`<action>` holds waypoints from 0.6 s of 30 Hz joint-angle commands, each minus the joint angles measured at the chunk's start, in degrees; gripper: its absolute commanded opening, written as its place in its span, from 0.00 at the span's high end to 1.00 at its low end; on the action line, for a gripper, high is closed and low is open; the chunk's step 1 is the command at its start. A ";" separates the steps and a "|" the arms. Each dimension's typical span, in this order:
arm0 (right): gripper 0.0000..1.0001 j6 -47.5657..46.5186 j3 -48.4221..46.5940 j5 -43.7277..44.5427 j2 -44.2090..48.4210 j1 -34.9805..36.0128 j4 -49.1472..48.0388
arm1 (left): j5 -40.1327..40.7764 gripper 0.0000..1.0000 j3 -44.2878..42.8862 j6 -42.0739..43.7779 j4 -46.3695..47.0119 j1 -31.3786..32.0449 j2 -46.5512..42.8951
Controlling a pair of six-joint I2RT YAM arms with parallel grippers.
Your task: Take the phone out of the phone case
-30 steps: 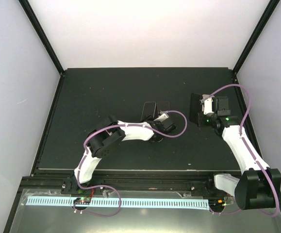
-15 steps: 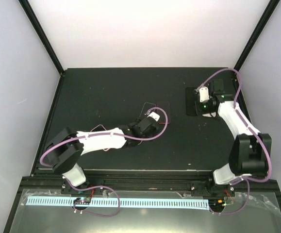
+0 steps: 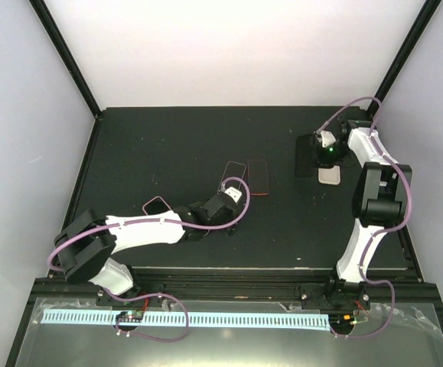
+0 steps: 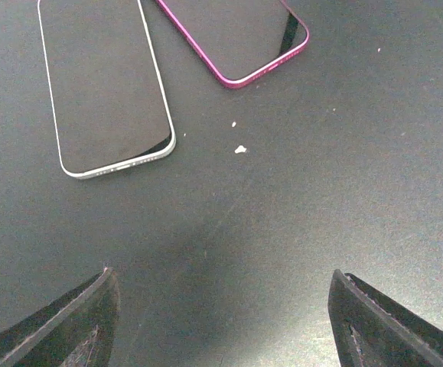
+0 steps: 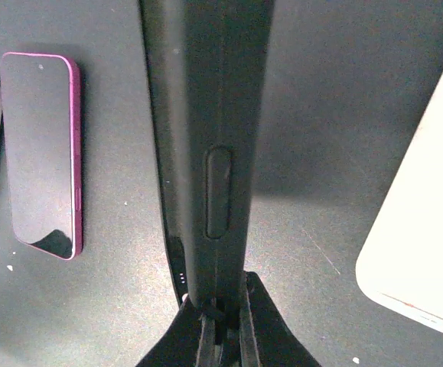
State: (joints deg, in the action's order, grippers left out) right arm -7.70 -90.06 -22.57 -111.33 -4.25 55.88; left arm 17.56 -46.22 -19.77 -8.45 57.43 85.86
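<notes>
**A:** Where's the case?

**B:** Toward the far right corner of the counter [image 3: 167, 145]. The right claw [image 5: 223, 306] is clamped tight on the thin rim of the black case [image 5: 206, 115]. The case stands on its long edge rather than lying flat.

**A:** Why on edge?

**B:** My guess is that this keeps its open face reachable, so whatever is inside can be pushed or peeled out. I can't tell whether a phone is in it. The wrist view shows only the side wall with its button bump.

**A:** And the left claw [image 4: 221, 279]?

**B:** It's spread wide and holding nothing, low over bare counter around the middle. It's well apart from the case, so it lends no help there.

**A:** What else is about?

**B:** Two handsets lie flat with their dark glass up, close together in the middle of the counter just beyond the left claw. One is a white-edged phone [image 4: 102, 84], the other a pink-edged phone [image 4: 232, 34]. A white slab [image 5: 420, 206] lies flat just beside the case, on the side toward the right edge.

**A:** Anything in the way?

**B:** Only the slab, I think. If the case were tipped toward the right edge, it could land on it. The two handsets sit well off to the left.
</notes>
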 commanded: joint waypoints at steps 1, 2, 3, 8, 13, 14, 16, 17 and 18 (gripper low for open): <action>0.99 -0.36 -3.28 -8.05 -5.02 -1.57 6.37 | -1.22 0.24 0.90 -2.16 1.58 -0.54 -1.58; 0.99 -0.27 -3.40 -8.35 -6.31 -1.70 6.35 | -1.23 0.24 1.07 -2.27 1.66 -0.63 -1.49; 0.98 -0.19 -3.54 -8.52 -7.15 -1.80 6.16 | -1.23 0.24 1.04 -2.37 1.77 -0.71 -1.37; 0.94 0.87 -4.44 -7.07 -10.87 -2.27 4.87 | -1.35 0.23 1.30 -2.63 1.82 -1.30 -0.92; 0.94 2.66 -3.88 -4.69 -11.79 -3.12 2.04 | -0.75 0.24 2.27 -4.19 2.14 -2.28 -0.87; 0.94 2.61 -3.77 -4.42 -11.93 -3.09 1.80 | -0.65 0.24 2.58 -4.43 2.12 -2.45 -1.01; 0.94 2.71 -3.68 -3.75 -12.02 -3.40 1.23 | -0.38 0.24 3.13 -4.85 2.12 -2.65 -1.41; 0.94 2.70 -3.70 -3.52 -12.00 -3.55 0.98 | -0.34 0.24 3.33 -5.00 2.12 -2.74 -1.62; 0.94 2.63 -4.08 -3.46 -12.12 -3.83 1.01 | -0.37 0.24 3.52 -5.09 2.10 -2.80 -1.80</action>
State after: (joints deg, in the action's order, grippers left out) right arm -5.65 -93.12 -28.60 -122.65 -6.87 60.14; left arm 17.08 -43.31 -23.16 -7.46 55.18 85.84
